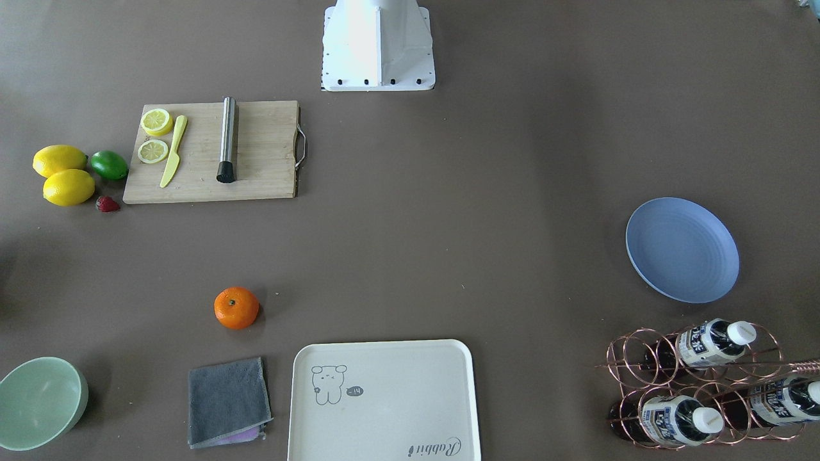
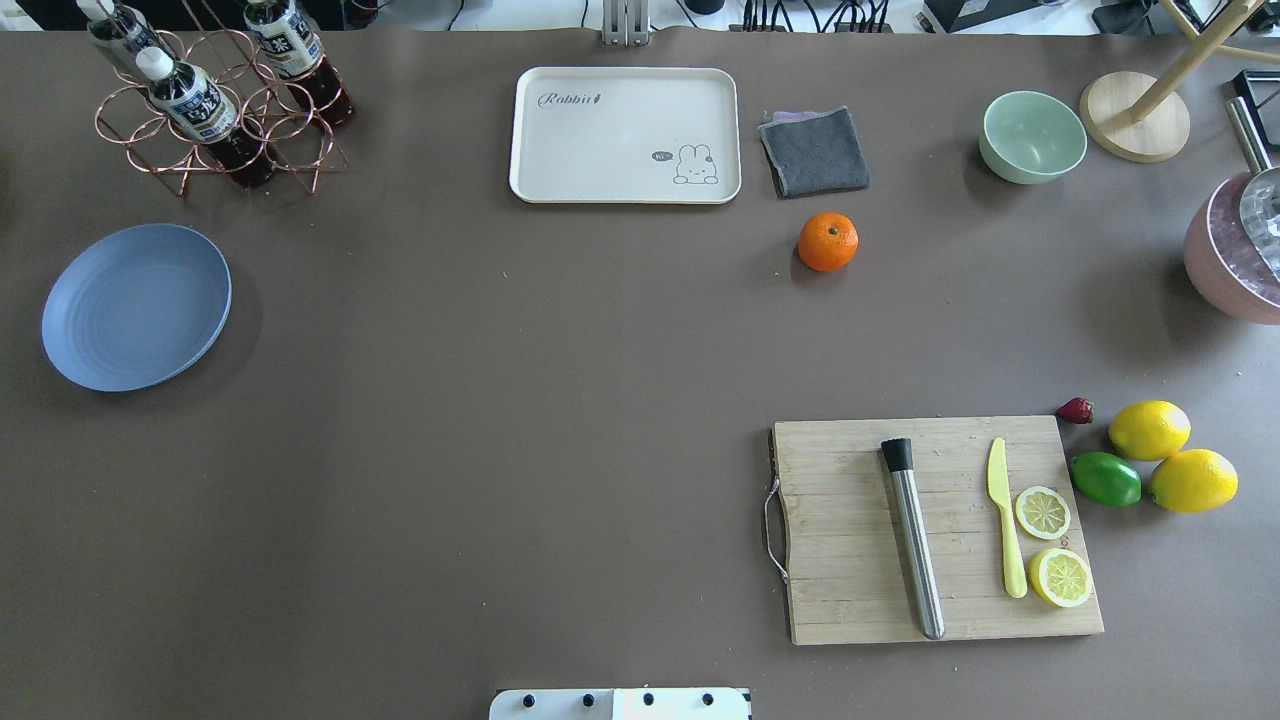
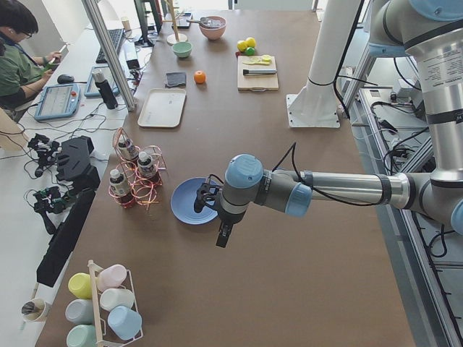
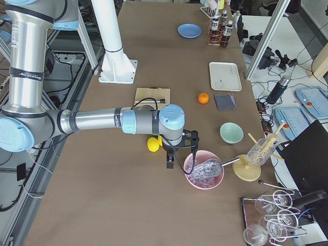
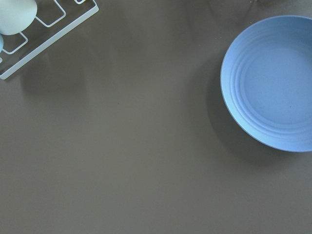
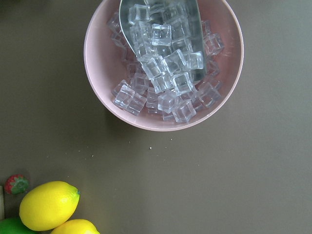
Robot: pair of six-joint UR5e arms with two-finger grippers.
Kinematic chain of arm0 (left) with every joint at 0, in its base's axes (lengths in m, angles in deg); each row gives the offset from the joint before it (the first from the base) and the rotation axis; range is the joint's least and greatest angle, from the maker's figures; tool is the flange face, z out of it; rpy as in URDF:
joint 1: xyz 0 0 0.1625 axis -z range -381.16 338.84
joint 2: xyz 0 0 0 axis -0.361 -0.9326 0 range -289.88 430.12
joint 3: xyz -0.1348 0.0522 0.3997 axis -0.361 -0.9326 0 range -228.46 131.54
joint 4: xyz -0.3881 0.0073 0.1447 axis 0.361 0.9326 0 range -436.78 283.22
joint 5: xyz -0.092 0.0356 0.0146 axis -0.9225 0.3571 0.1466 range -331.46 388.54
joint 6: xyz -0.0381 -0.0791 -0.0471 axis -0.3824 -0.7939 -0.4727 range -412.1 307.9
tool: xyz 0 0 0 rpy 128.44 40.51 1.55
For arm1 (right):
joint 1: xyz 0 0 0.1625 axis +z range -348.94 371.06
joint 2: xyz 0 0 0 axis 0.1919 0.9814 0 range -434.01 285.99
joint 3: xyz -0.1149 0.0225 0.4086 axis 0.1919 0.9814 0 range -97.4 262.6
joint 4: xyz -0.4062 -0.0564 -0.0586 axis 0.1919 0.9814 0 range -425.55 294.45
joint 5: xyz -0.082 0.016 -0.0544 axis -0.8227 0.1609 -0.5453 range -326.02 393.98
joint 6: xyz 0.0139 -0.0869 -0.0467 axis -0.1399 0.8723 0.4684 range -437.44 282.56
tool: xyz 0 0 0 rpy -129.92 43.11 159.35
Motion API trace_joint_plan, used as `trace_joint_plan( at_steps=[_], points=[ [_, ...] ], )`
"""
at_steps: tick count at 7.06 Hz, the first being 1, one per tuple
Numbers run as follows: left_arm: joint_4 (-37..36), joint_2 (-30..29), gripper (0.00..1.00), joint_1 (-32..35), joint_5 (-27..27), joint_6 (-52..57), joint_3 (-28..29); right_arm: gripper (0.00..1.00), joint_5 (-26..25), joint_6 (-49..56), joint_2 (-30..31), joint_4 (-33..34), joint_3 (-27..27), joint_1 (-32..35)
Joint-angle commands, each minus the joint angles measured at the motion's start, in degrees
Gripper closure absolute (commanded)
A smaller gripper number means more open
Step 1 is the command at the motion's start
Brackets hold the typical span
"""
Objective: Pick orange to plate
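My left fingers (image 3: 202, 201) hang above the desk (image 2: 500, 400) by the plate (image 2: 136, 306), a shallow periwinkle-blue round with faint rings. My right fingers (image 4: 193, 143) hang over the desk beside a pink bowl (image 6: 99, 73) of ice cubes (image 6: 165, 73). Both pairs are spread wide open. Farther out, at my 1 o'clock, lies the orange (image 2: 828, 242): small, round and bright, with a dark green stem dot. It sits on the desk at 6 o'clock of a grey cloth (image 2: 815, 150), well apart from both pairs: 3 o'clock of the left, 9 o'clock of the right.
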Motion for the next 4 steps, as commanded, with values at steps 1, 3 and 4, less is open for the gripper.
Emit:
trace_joint_plan(
  at_steps=[1, 3, 4],
  points=[
    [0.35, -0.99, 0.02, -0.07, -0.16, -0.25, -0.01, 0.0, 0.02, 0.0, -0.06, -0.07, -0.21, 0.0],
    [0.09, -2.66, 0.02, 0.02, -0.16, -0.17, -0.01, 0.0, 0.11, 0.0, -0.06, 0.02, -0.29, 0.09],
    [0.09, -3.88, 0.02, -0.06, -0.16, 0.01, 1.29, 0.0, 0.2, 0.0, -0.14, 0.02, -0.38, 0.09]
  ],
)
